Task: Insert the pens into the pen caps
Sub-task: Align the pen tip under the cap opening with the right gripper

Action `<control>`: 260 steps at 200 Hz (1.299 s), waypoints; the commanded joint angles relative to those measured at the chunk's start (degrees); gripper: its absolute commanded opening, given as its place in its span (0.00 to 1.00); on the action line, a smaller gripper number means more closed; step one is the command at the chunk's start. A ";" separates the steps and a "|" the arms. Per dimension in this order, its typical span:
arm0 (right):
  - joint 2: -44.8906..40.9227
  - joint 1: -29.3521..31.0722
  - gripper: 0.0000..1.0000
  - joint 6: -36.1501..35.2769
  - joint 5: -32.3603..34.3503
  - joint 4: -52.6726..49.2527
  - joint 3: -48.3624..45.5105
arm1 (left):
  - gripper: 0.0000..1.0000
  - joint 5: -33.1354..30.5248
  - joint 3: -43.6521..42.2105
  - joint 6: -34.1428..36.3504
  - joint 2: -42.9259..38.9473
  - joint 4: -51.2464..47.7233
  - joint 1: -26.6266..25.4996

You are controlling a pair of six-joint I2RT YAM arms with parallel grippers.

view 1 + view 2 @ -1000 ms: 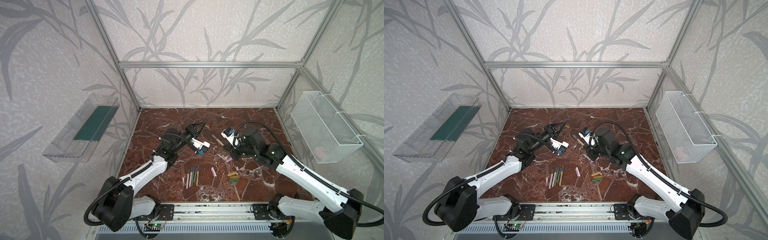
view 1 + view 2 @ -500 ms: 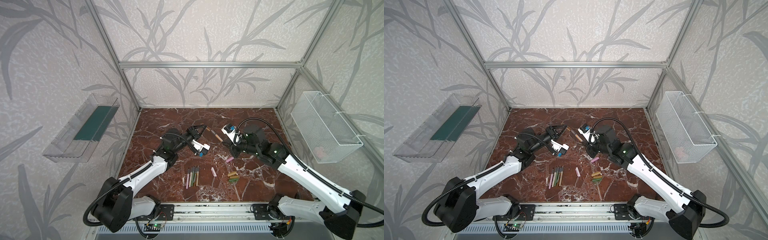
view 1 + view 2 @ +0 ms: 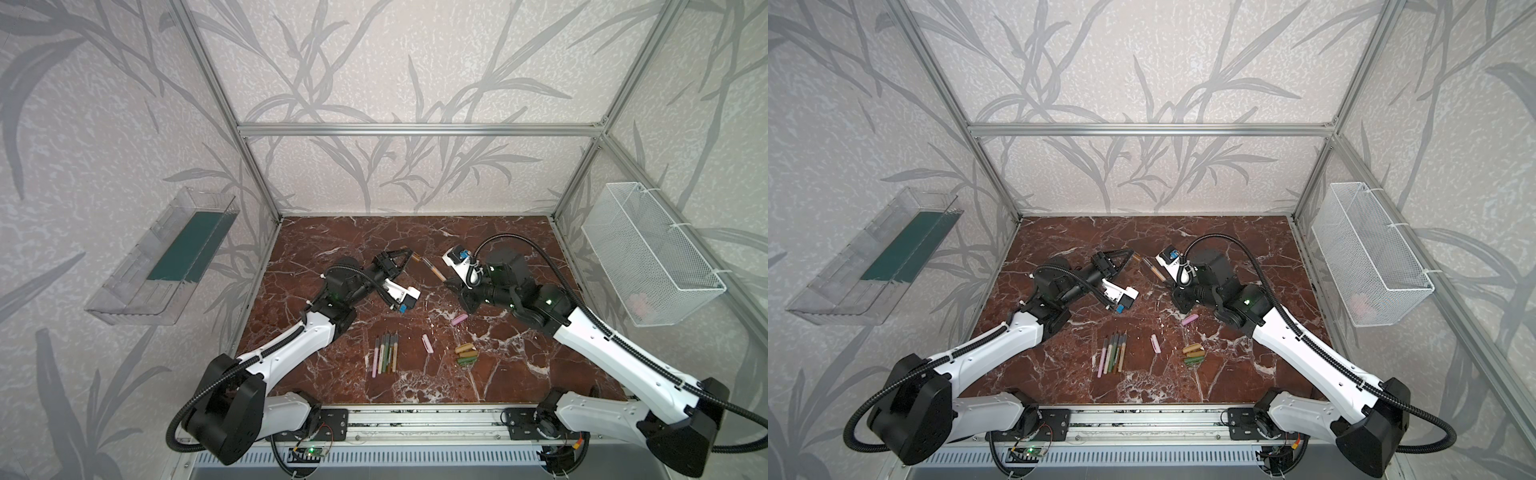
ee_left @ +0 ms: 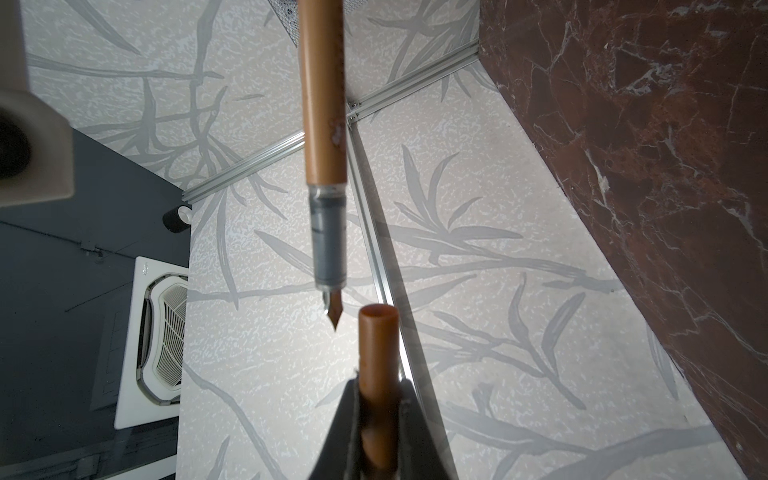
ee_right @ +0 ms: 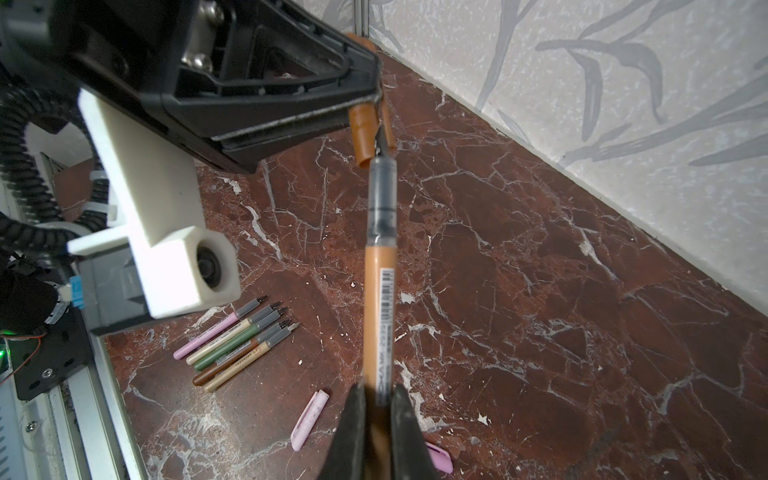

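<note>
The left tool (image 3: pixel 410 254) is clamped shut on a short, round brown-orange plastic pen cap (image 4: pixel 376 353); its two dark fingers (image 4: pixel 345 428) press the cap's sides, and the cap's open mouth sticks out past their tips. The right tool (image 5: pixel 377 395) is clamped on the back end of a long orange-tan pen (image 5: pixel 378 299) with a grey translucent grip section and a small pointed nib; the pen runs straight out from this tool toward the left tool. Both tools hang in the air above the red-brown marble surface (image 3: pixel 353 241), facing each other in both top views. The nib sits just beside the rim of the cap's mouth, off to one side and not inside it; whether nib and cap touch I cannot tell.

Farther out, on the base-rail side of the left tool, a row of five uncapped pens (image 3: pixel 385 353) lies flat, packed side by side, in pink, cream, green, brown and tan; their dark tips point back toward the tools. Near the right tool's wrist a loose pink cap (image 3: pixel 459 320) lies on the surface; a second pink cap (image 3: pixel 427 344) lies between the row and a small pile of gold-tan and green caps (image 3: pixel 466 354).
</note>
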 commanded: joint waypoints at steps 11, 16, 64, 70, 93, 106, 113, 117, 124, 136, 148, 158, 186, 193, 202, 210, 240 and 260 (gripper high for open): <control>1.04 0.12 0.00 0.13 -0.36 0.36 0.98 | 0.00 -0.37 0.72 2.86 -0.99 0.59 -0.25; 1.26 0.12 0.00 0.08 -0.44 0.35 1.00 | 0.00 -0.41 0.78 2.72 -0.95 0.58 -0.27; 2.56 0.11 0.00 0.13 -0.44 0.71 1.11 | 0.00 -1.11 0.78 2.55 -0.91 1.40 -0.25; 2.48 0.11 0.00 0.13 -0.44 0.76 1.12 | 0.00 -1.16 0.87 2.40 -0.87 1.23 -0.22; 2.08 0.13 0.00 0.00 -0.20 0.80 0.89 | 0.00 -1.88 1.08 2.46 -0.60 1.00 -0.21; 1.95 0.11 0.00 0.13 -0.31 0.79 0.73 | 0.00 -1.87 1.04 2.66 -0.50 1.04 -0.27; 1.95 0.11 0.00 0.18 -0.54 0.70 0.80 | 0.00 -1.80 1.15 2.56 -0.54 0.96 -0.22; 1.95 0.13 0.00 0.20 -0.66 0.69 0.73 | 0.00 -1.82 1.16 2.46 -0.49 0.85 -0.24; 1.86 0.15 0.00 0.23 -0.86 0.69 0.69 | 0.00 -2.00 1.30 2.29 -0.53 0.72 -0.25; 1.69 0.12 0.00 0.30 -0.88 0.62 0.40 | 0.00 -2.74 1.57 1.90 -0.33 0.65 -0.24; 1.44 0.12 0.00 0.18 -0.84 0.82 0.15 | 0.00 -3.22 1.61 1.86 -0.22 0.93 -0.23; 1.26 0.12 0.00 0.29 -1.01 0.95 0.06 | 0.00 -3.27 1.59 2.15 -0.21 0.65 -0.27; 0.98 0.12 0.00 0.30 -1.50 1.09 0.08 | 0.00 -3.49 1.76 2.67 0.37 0.62 -0.25; 1.06 0.11 0.00 0.35 -1.66 1.07 0.15 | 0.00 -3.52 1.74 2.83 0.57 1.03 -0.22; 1.15 0.12 0.00 0.32 -1.67 1.06 0.16 | 0.00 -3.63 1.77 2.79 0.73 1.09 -0.23; 1.32 0.12 0.00 0.37 -1.67 1.12 0.15 | 0.00 -3.87 2.04 2.65 0.73 0.62 -0.27; 1.81 0.12 0.00 0.31 -1.17 1.10 0.04 | 0.00 -4.85 2.31 2.11 0.66 0.16 -0.13; 2.12 0.12 0.00 0.19 -0.97 1.11 0.17 | 0.00 -5.07 2.40 2.02 0.51 -0.21 -0.17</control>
